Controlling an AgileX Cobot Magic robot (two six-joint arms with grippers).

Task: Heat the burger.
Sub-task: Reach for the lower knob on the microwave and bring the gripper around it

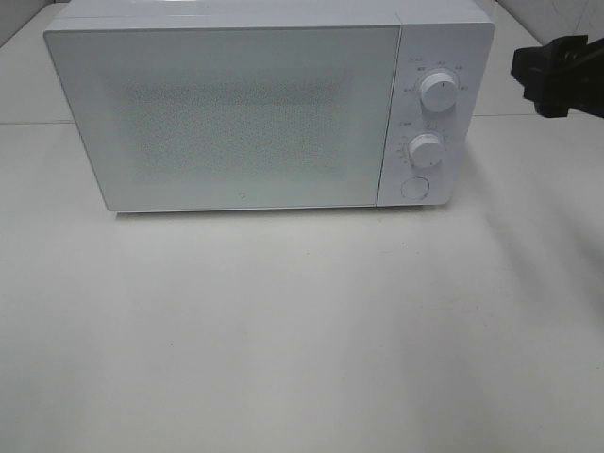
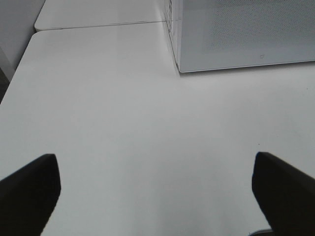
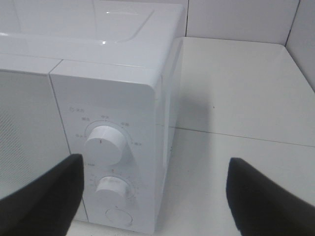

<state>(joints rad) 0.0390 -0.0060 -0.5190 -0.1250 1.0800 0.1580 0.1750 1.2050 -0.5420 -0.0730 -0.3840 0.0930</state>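
Exterior high view, items as seen:

1. White box-shaped microwave oven (image 1: 226, 118), standing at the back of the white matte tabletop (image 1: 302, 330). Its door is shut, and the pale speckled window shows nothing of the inside.
2. Control panel on the oven's right: upper round white dial (image 1: 439, 91), lower round white dial (image 1: 426, 149) and a round white push button (image 1: 413, 187) below them.
3. Burger: not visible in any view.
4. Right arm (image 1: 559, 74), black, at the view's right edge, level with the upper dial and apart from the oven.
5. Right gripper (image 3: 155, 164): black fingers (image 3: 44, 196) spread, nothing between them. It faces the panel corner without touching it.
6. Left gripper (image 2: 155, 160): black fingers (image 2: 29, 189) released wide over bare tabletop, well short of the oven's front left corner. It holds nothing.
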